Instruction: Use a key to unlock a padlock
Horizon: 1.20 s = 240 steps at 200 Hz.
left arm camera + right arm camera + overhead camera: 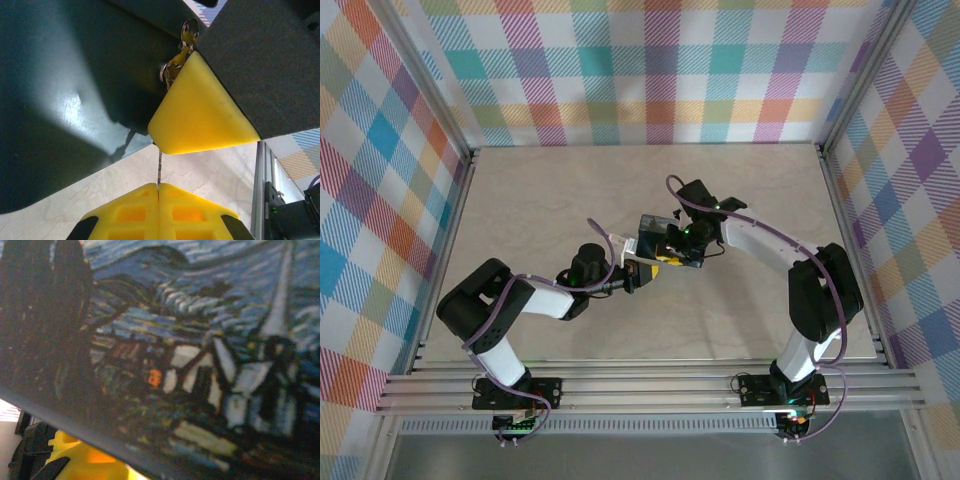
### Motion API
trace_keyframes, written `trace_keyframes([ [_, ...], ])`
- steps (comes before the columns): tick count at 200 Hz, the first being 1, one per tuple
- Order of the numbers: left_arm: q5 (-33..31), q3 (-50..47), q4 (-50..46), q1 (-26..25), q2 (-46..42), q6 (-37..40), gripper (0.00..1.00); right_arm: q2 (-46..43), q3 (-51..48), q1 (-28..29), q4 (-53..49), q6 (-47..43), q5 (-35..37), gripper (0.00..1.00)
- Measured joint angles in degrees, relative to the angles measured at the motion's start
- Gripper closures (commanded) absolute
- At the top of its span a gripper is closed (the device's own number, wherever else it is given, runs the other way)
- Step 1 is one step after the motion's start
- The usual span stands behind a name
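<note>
My left gripper [158, 187] is shut on the key [159, 167], a thin grey blade standing up from between its yellow fingers. The blade's tip disappears under a yellow fingertip [200, 115] of my right gripper, which presses against the dark tin [65, 100]. Small silvery metal loops [190, 29] hang at the tin's edge beside that fingertip. The padlock's blue body is hidden there. From above, the left gripper [642, 275] and right gripper [678, 250] meet at the tin [652, 232], held off the table. The tin's painted face [175, 340] is close up in the right wrist view.
The marbled tabletop [210, 170] lies below the grippers. An aluminium frame rail [262, 185] runs along the table's right side. Plaid walls [650, 70] enclose the table [550, 200] on three sides.
</note>
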Motion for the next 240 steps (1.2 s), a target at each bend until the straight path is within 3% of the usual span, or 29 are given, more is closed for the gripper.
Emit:
trace_keyframes([
  [240,-8.7,-1.5,10.7,-3.1,4.5,-3.0,1.0,0.0,-0.6,-1.0,1.5,2.1,-0.4,1.0],
])
